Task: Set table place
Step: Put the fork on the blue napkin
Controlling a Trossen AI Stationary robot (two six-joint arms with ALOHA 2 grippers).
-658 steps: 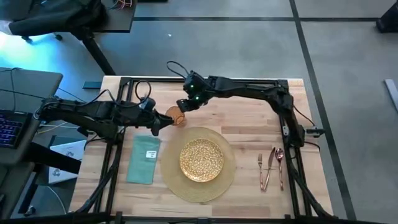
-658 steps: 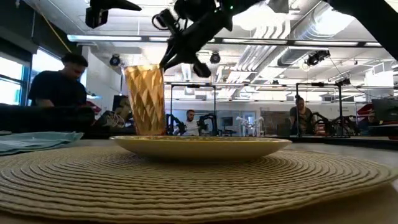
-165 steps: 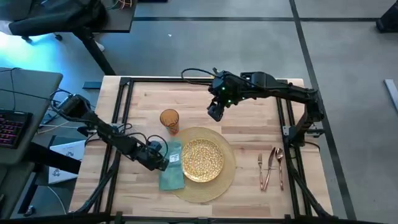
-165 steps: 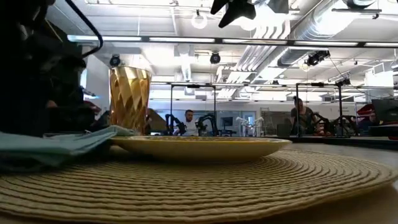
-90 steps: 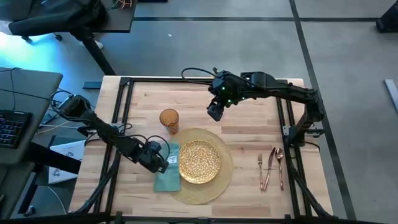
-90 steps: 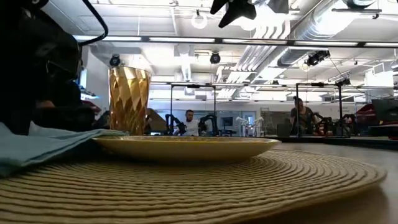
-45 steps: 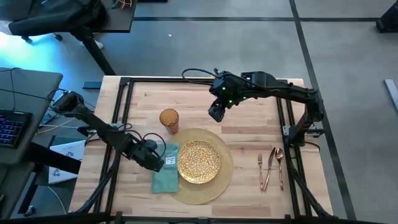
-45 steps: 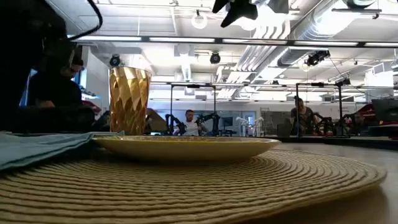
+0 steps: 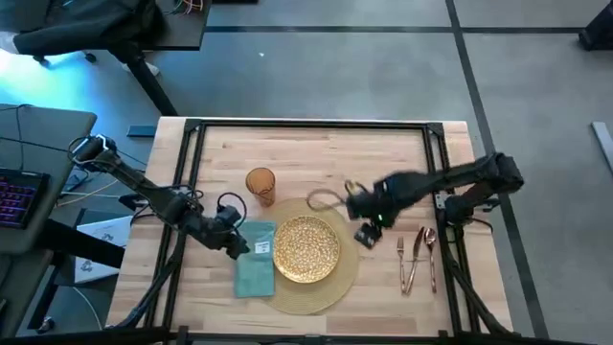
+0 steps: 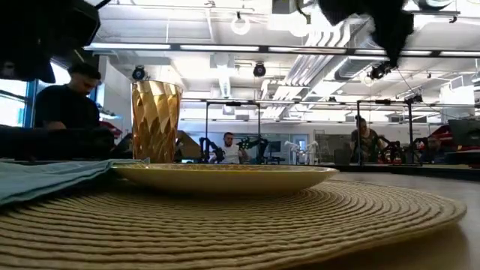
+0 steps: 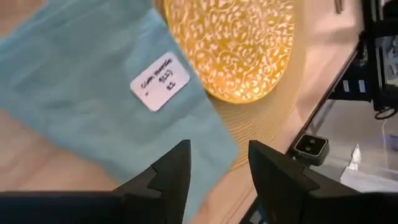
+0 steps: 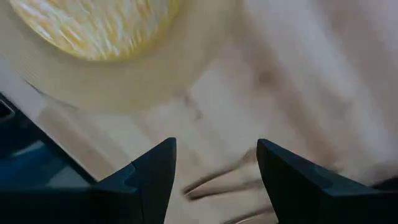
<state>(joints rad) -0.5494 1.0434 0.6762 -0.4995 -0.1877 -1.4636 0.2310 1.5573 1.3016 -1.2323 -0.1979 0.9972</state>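
Observation:
A teal napkin with a white label lies flat on the table, its right edge on the round woven placemat. The gold speckled plate rests on the placemat, and the amber tumbler stands upright just beyond it. Copper fork, knife and spoon lie side by side to the right. My left gripper hovers open over the napkin's left part. My right gripper is open above the bare wood between placemat and cutlery.
A black rail frame runs around the light-wood table top. A grey desk with a keyboard stands off the left edge. Bare wood lies along the far side. People sit in the room behind.
My right gripper has swung from the table's far middle toward the near right and down, to beside the placemat's right rim. My left gripper has drawn back a little toward the left edge. The napkin's raised part has settled flat.

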